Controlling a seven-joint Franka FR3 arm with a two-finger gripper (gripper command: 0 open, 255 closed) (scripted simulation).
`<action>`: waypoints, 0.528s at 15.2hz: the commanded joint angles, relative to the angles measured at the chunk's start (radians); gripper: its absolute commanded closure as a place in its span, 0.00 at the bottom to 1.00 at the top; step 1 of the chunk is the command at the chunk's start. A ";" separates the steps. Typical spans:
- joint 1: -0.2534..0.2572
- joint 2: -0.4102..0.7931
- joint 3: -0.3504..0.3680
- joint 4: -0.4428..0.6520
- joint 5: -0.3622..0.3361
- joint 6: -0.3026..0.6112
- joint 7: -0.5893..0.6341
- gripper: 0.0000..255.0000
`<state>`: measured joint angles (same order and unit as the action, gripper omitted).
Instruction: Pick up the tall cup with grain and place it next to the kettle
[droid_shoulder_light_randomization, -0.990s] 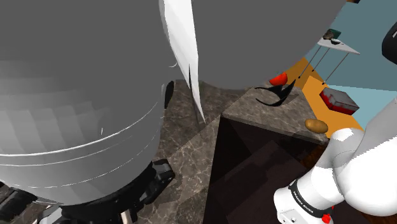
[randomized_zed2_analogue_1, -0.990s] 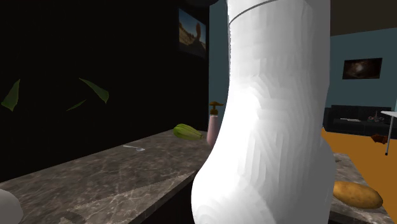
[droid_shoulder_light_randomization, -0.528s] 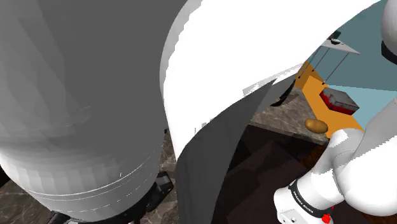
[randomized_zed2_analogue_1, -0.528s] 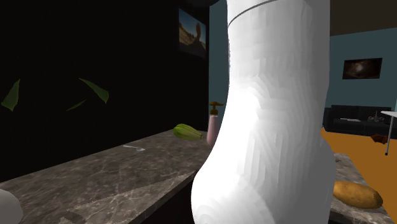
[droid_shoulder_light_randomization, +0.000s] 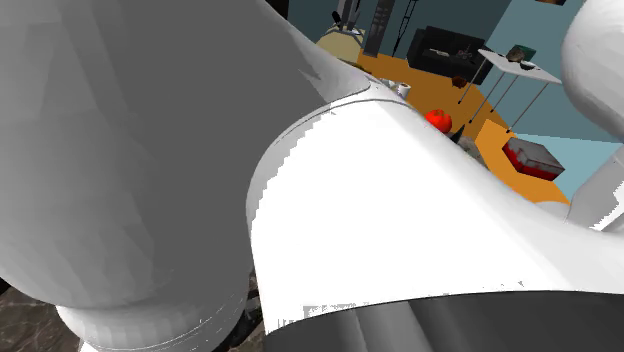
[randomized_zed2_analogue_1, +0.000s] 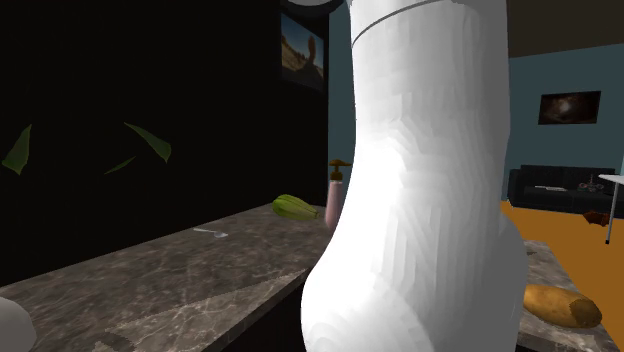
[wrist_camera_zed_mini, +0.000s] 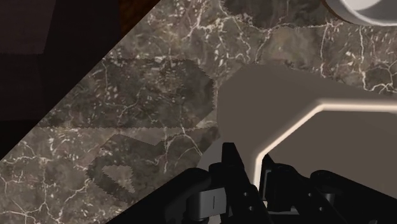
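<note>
Marble counter (wrist_camera_zed_mini: 159, 95) — pincer (wrist_camera_zed_mini: 248, 162) above, white arm (randomized_zed2_analogue_1: 420, 200) blocking, green fruit (randomized_zed2_analogue_1: 292, 207) beyond

Counter (wrist_camera_zed_mini: 159, 95): stone, marble-like, dark brown with pale veins and a soft polish; it lies under and ahead of the gripper (wrist_camera_zed_mini: 252, 162).
Gripper: black, smooth, with a dull sheen on its ridges.
Tall cup (wrist_camera_zed_mini: 286, 95): plain grey-beige, matt and smooth, with a paler rim; the rim runs between the gripper's fingers.
White rim (wrist_camera_zed_mini: 366, 7): plain white and smooth, beyond the tall cup from the gripper.
Arm (randomized_zed2_analogue_1: 420, 200): white shell, smooth and matt, with faceted shading.
</note>
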<state>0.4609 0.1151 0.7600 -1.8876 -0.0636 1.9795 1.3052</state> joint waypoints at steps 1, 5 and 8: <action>0.000 0.004 -0.001 -0.025 -0.004 0.028 0.002 1.00; 0.004 0.025 -0.004 -0.059 -0.021 0.078 0.013 1.00; 0.008 0.043 -0.007 -0.083 -0.037 0.115 0.023 1.00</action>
<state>0.4672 0.1497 0.7547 -1.9653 -0.0937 2.0819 1.3243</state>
